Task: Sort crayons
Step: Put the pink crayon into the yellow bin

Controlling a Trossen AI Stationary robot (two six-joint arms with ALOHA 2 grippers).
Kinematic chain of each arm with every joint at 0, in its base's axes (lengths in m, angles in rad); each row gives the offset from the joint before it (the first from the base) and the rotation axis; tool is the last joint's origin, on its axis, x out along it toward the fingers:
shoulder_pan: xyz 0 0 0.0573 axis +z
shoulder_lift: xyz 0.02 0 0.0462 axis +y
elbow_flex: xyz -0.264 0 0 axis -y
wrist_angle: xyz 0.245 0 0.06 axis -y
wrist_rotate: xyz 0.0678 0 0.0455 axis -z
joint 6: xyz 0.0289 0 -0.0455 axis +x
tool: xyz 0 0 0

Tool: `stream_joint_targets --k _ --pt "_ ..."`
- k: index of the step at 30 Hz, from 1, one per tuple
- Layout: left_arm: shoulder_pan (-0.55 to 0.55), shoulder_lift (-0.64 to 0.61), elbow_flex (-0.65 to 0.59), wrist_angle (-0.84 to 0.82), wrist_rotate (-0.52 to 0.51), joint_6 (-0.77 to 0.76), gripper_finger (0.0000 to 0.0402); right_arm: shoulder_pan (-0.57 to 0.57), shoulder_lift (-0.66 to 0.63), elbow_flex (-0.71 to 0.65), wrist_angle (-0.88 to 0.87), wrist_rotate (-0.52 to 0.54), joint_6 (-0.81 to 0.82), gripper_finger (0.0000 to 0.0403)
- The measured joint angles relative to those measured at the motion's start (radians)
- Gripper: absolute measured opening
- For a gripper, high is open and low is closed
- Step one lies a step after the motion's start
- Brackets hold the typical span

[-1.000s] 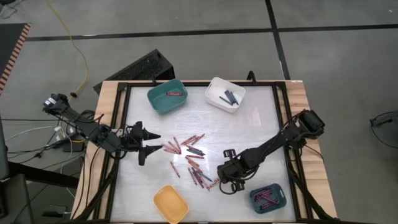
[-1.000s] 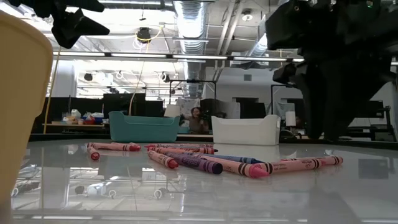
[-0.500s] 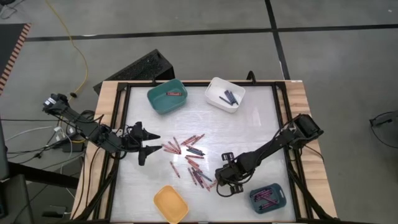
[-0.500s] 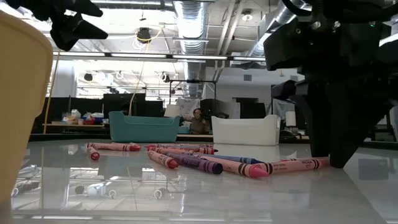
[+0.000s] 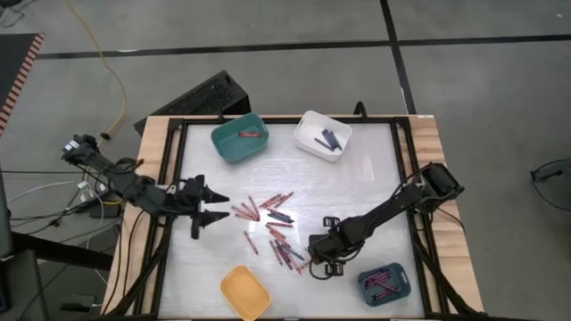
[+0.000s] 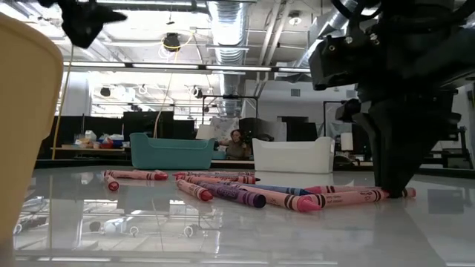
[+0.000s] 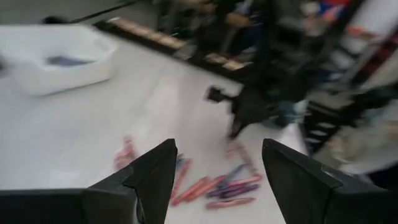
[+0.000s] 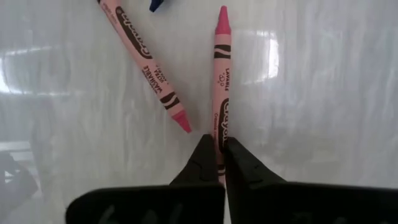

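While most of the crayons (image 5: 272, 227) are lying loose in the middle of the table (image 5: 357, 192), seen from above, only a few are sitting in bins. One red crayon is resting in the teal bin (image 5: 239, 138), some dark ones in the white bin (image 5: 323, 135), and some purple ones in the blue tray (image 5: 384, 283). The yellow bin (image 5: 244, 292) is looking empty. So the sorting seems just begun, with lots left. The right claw (image 5: 314, 264) is reaching down at the near edge of the pile. The left claw (image 5: 212, 207) is waiting beside the pile's other side, fingers spread apart.

From table height, the right claw (image 6: 393, 189) is pressing down on the end of a pink crayon (image 6: 349, 196) lying flat.

From the left wrist, the left claw's fingers (image 7: 155, 177) are standing wide, holding nothing, with crayons (image 7: 214, 186) lying farther off.

From the right wrist, the right claw (image 8: 220, 155) is shut on top of the pink crayon (image 8: 221, 81) near its flat end, still on the table. Another pink crayon (image 8: 146, 65) is lying just beside it.
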Motion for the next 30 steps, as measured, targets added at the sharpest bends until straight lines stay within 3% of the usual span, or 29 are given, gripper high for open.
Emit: stream_joint_targets --k 7,14,19,30 --pt "0.000 -0.174 0.000 -0.009 0.123 0.127 0.0228 -0.039 -0.062 0.043 -0.071 0.084 -0.047 0.0002" --pt "0.000 -0.313 0.000 -0.164 0.124 0.087 0.0228 -0.140 -0.236 0.047 -0.129 0.174 -0.081 0.0002" --pt "0.000 -0.336 0.000 -0.283 0.109 0.030 0.0228 -0.187 -0.323 0.051 -0.033 0.178 -0.126 0.0001" --pt "0.000 -0.335 0.000 -0.302 0.056 0.081 0.0228 -0.155 -0.308 0.051 0.231 0.137 -0.322 0.0001"
